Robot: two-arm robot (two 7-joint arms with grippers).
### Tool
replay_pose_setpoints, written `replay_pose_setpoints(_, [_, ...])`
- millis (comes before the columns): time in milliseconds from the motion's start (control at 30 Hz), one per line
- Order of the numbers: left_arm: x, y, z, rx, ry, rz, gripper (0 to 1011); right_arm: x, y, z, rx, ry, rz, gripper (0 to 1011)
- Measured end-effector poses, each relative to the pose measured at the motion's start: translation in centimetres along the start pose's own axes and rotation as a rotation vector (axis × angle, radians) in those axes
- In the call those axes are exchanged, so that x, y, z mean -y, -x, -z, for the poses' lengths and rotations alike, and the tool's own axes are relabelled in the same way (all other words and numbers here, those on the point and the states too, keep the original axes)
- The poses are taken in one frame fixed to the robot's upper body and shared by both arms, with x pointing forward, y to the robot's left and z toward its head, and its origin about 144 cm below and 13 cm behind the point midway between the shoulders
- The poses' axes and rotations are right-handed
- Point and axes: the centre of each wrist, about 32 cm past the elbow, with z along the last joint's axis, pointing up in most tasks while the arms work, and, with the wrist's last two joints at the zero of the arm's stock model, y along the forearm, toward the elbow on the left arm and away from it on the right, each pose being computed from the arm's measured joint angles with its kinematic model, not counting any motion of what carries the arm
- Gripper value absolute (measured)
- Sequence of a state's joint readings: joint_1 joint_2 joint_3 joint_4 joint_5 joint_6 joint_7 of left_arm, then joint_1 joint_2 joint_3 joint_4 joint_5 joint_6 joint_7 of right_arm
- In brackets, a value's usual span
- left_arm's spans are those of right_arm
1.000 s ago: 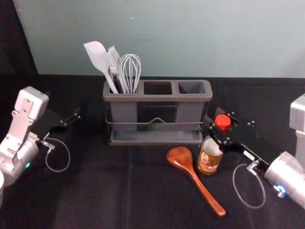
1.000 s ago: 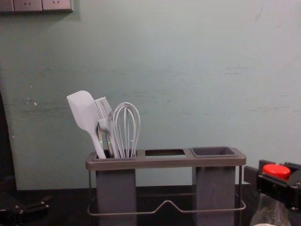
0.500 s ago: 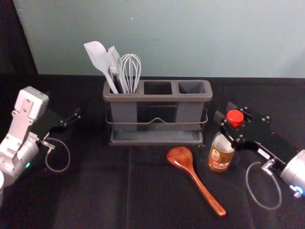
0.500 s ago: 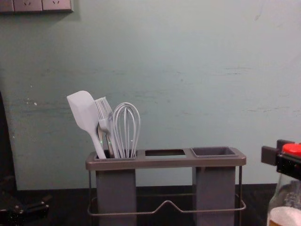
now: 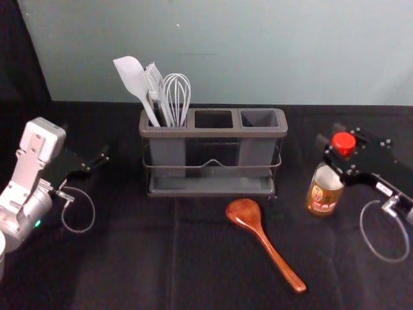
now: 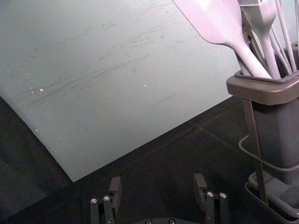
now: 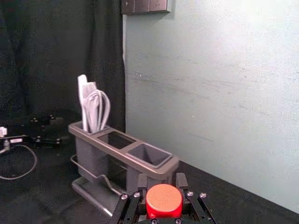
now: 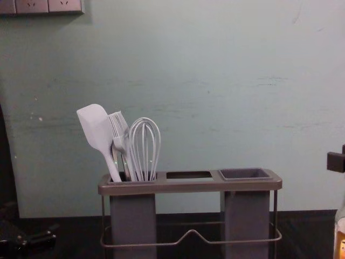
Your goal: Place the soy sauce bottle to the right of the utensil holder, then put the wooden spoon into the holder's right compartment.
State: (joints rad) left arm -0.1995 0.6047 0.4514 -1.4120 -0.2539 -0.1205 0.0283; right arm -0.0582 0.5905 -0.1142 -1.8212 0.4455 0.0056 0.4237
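While right gripper [image 5: 331,135] holds bottle [image 5: 323,196], maybe raised, holder [image 5: 213,133] stands toward left gripper [image 5: 103,156].

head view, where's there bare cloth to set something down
Widest: black cloth in front of the utensil holder, left of the wooden spoon. A narrower strip runs between the holder and left gripper. Crowded: right of the spoon, where the right gripper holds the soy sauce bottle, and the holder's left compartment.

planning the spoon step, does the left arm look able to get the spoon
Probably yes: the left gripper is open, and in the head view nothing stands between it and the wooden spoon, though reach is uncertain.
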Motion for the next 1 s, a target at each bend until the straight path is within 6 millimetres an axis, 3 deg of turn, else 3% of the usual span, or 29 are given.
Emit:
replay_pose_setpoints(200, [0.0,0.0,0.0,0.0,0.0,0.0,1005,-0.9,-2.4,0.6,-0.008,-0.005,-0.008,378])
replay_pose_setpoints(433, [0.0,0.0,0.0,0.0,0.0,0.0,1005,-3.5,-4.6,1.3,-0.021,-0.016,-0.053,378])
replay_pose_setpoints(1000, [0.0,0.0,0.0,0.0,0.0,0.0,1005,-7.6,-5.4,2.6,-0.044,-0.011,-0.067,378])
